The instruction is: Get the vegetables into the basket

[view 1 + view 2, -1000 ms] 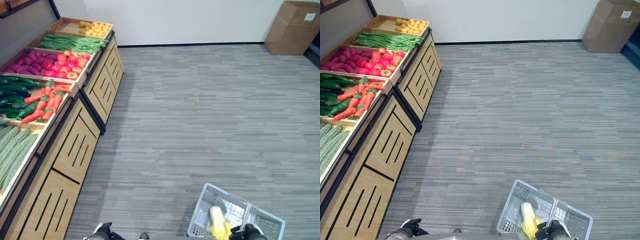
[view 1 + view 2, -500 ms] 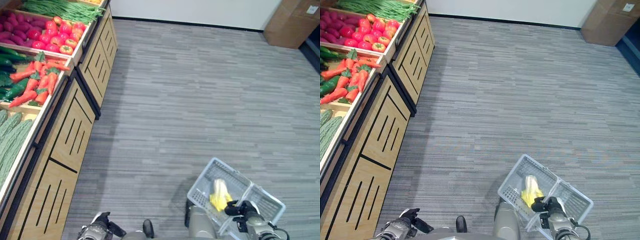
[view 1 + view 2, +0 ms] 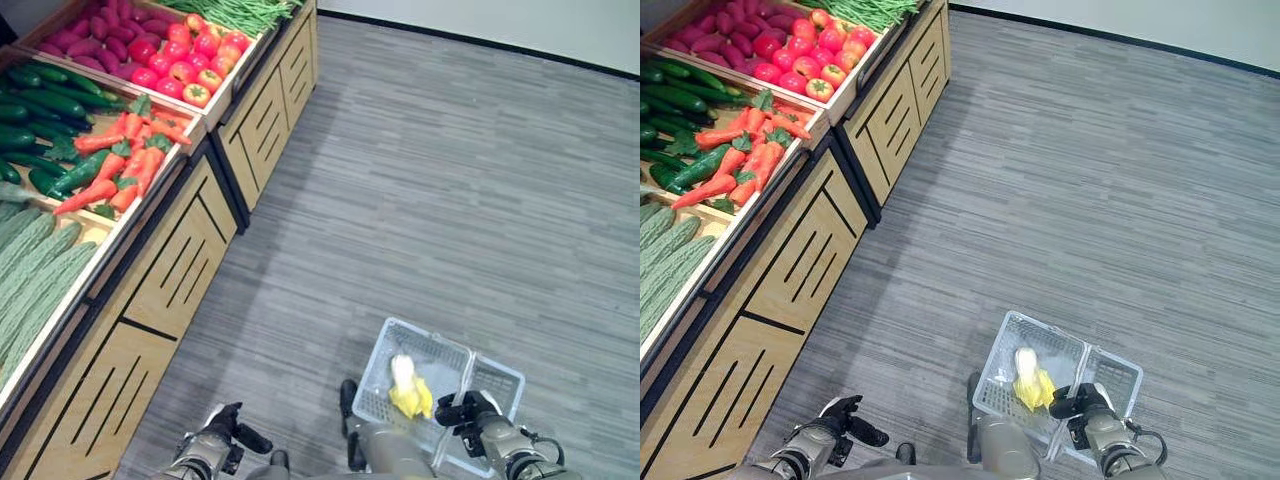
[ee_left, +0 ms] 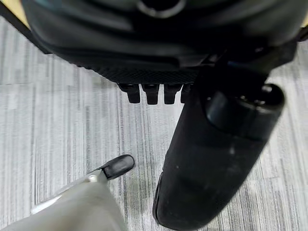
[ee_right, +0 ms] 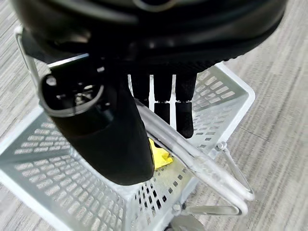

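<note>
A pale grey mesh basket hangs low at my right side over the carpet. My right hand is shut on its metal handle, fingers curled round the wire. Inside lies one yellow and pale vegetable, also seen as a yellow scrap through the handle. My left hand hangs at my left side near the stand's base, fingers spread, holding nothing. On the wooden stand lie carrots, dark green cucumbers, red tomatoes and ridged pale green gourds.
The wooden stand with slotted front panels runs along my left, from near to far. Purple roots and green beans fill its far crates. Grey carpet stretches ahead and to the right.
The whole picture has shifted, so the camera moved: the stand now sits nearer and more central. The basket with the yellow vegetable stays held in my right hand.
</note>
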Robot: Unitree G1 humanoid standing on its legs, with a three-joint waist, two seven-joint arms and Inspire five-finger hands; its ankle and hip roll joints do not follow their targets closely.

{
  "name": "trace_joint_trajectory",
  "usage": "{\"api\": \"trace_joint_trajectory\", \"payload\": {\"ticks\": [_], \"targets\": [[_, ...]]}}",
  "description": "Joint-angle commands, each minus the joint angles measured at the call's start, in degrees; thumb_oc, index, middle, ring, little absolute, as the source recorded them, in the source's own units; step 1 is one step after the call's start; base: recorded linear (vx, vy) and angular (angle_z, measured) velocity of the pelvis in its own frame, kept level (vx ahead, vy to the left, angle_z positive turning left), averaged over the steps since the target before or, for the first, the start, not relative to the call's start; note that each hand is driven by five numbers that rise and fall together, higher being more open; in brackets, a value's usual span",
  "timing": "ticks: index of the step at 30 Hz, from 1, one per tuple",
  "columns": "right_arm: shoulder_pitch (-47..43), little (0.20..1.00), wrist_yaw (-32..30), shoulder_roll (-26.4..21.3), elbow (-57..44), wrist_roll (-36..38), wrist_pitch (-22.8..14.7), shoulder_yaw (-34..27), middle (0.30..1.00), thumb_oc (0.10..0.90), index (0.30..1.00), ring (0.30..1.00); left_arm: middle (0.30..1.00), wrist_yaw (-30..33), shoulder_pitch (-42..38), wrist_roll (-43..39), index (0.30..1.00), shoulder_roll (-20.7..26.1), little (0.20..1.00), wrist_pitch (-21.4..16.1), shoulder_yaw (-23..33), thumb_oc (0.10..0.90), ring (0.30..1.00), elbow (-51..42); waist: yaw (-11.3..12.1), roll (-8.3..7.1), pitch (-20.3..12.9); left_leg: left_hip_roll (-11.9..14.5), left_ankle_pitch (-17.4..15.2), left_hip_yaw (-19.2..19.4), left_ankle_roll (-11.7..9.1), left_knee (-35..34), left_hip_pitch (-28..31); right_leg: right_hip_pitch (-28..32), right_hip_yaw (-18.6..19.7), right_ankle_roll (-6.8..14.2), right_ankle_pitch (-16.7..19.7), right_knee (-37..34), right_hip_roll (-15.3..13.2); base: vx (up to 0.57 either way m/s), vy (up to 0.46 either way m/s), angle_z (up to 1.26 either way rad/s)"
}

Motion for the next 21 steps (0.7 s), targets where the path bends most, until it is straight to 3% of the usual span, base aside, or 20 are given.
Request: {"api": "trace_joint_trajectory", "payload": {"ticks": [1, 5, 8, 10, 11, 14, 18, 19, 21], "targets": [[4.61, 0.300, -0.71, -0.86, 1.71, -0.99, 0.84, 2.86, 0.300, 0.400, 0.300, 0.300, 1.000, 2.31, 2.05, -0.15, 1.000, 1.89, 1.000, 0.49, -0.69, 0.900, 1.000, 0.52, -0.06, -0.12, -1.98, 0.06, 3.82, -1.60, -1.16, -3.25, -0.41, -2.69, 1.57, 7.44, -1.22, 1.44, -4.97, -0.03, -0.032, 0.14], [4.37, 0.300, -0.86, -0.53, 1.96, -0.71, 0.76, 3.31, 0.300, 0.400, 0.300, 0.300, 1.000, 2.99, 0.54, -1.13, 1.000, 2.68, 1.000, 0.41, -0.92, 0.900, 1.000, 0.23, -0.60, 0.79, 0.44, 1.55, 4.56, -2.26, -1.48, -2.84, -1.90, -7.31, 1.53, 5.99, -5.35, 9.25, -3.83, -0.01, -0.070, -0.04], [4.69, 0.300, -0.79, -0.60, 2.44, -0.95, 0.83, 3.42, 0.300, 0.400, 0.300, 0.300, 1.000, 3.19, 0.28, -1.80, 1.000, 2.84, 1.000, 0.39, -0.68, 0.900, 1.000, 0.12, -0.91, 1.06, 1.01, 2.41, 4.68, -2.66, -1.76, -1.66, -2.23, -7.69, 0.92, 5.50, -6.69, 10.96, -3.44, 0.08, -0.140, 0.21], [4.92, 0.300, -0.68, -0.97, 2.38, -1.60, 0.67, 3.82, 0.300, 0.400, 0.300, 0.300, 1.000, 3.15, 0.18, -2.57, 1.000, 2.83, 1.000, 0.35, -0.38, 0.900, 1.000, -0.12, -1.31, 1.54, 2.03, 3.62, 6.81, -2.10, -3.00, 3.27, -4.08, -6.68, 0.05, 4.38, -8.20, 10.98, -2.58, 0.16, -0.233, 0.28], [5.06, 0.300, -0.59, -1.24, 2.12, -1.82, 0.58, 4.09, 0.300, 0.400, 0.300, 0.300, 1.000, 3.19, 0.11, -2.73, 1.000, 3.01, 1.000, 0.53, -0.12, 0.900, 1.000, -0.17, -0.76, 1.14, 2.61, 3.32, 9.60, -2.28, -3.55, 7.32, -6.26, -5.00, -0.20, 3.73, -8.42, 9.95, -2.10, 0.11, -0.218, 0.25], [4.96, 0.300, -0.35, -1.92, 1.49, -2.51, 0.41, 4.90, 0.300, 0.400, 0.300, 0.300, 1.000, 3.28, -0.34, -2.51, 1.000, 3.42, 1.000, 0.76, -0.40, 0.900, 1.000, -0.32, 0.23, -0.47, 3.91, 0.92, 12.64, -4.68, -3.32, 15.55, -10.50, -2.50, -0.27, 2.46, -8.73, 8.67, -1.79, 0.08, -0.191, 0.14], [4.78, 0.300, -0.56, -2.46, 1.46, -1.94, 0.68, 4.66, 0.300, 0.400, 0.300, 0.300, 1.000, 3.51, -0.94, -2.17, 1.000, 4.07, 1.000, 1.16, -0.55, 0.900, 1.000, 0.02, 1.23, -2.29, 4.75, 0.70, 9.91, -2.61, -1.91, 11.77, -16.16, 0.46, 1.28, 2.91, -10.16, 7.85, -2.25, 0.14, -0.051, -0.05], [5.02, 0.300, -1.02, -2.82, 1.64, -1.74, 0.55, 4.14, 0.300, 0.400, 0.300, 0.300, 1.000, 3.68, -0.71, -1.97, 1.000, 4.10, 1.000, 1.11, -0.62, 0.900, 1.000, 0.10, 2.08, -2.51, 4.75, 2.15, 12.05, -1.24, -2.29, 7.92, -20.59, 2.11, 1.88, 3.30, -10.76, 7.46, -2.23, 0.21, 0.037, -0.06], [5.24, 0.300, -1.18, -2.88, 1.52, -1.67, 0.39, 4.02, 0.300, 0.400, 0.300, 0.300, 1.000, 3.75, -0.64, -1.96, 1.000, 4.07, 1.000, 1.08, -0.69, 0.900, 1.000, 0.13, 2.70, -2.40, 4.92, 3.00, 13.91, -0.57, -2.67, 6.17, -21.50, 3.02, 2.31, 3.24, -11.57, 7.66, -1.90, 0.15, 0.043, -0.04]]}}
